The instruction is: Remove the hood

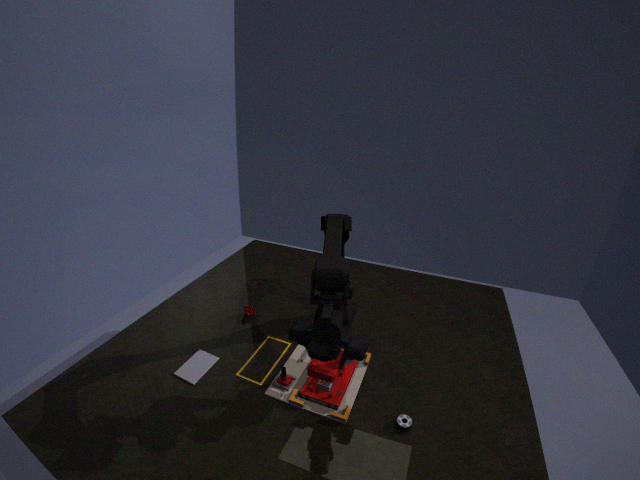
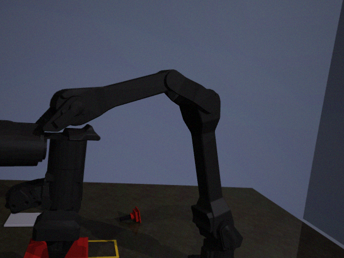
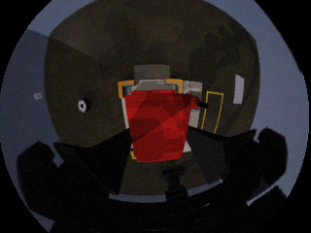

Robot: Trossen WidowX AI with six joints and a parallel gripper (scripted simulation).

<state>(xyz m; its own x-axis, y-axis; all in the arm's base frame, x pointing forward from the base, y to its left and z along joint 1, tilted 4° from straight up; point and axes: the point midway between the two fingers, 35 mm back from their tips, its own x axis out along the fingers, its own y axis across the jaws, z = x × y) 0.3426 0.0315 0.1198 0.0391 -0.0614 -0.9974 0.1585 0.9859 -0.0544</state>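
My end effector (image 3: 161,171) is closed on the red hood (image 3: 157,124) and holds it up over the toy car (image 1: 330,388). The car sits on its gray board (image 1: 279,391) on the dark tabletop (image 1: 439,351). The yellow marked area (image 1: 263,360) lies just beside the board.

The room was dim. Two plain walls met in a corner (image 1: 235,155) in the upper middle of the top view: the left wall (image 1: 113,144) looked lighter, blue-grey, and the right wall (image 1: 439,134) was darker. The dark brown table top (image 1: 444,351) filled the lower part of the frame and was a little glossy, with soft shadows. A pale grey floor (image 1: 584,372) showed at the right edge and along the lower left.
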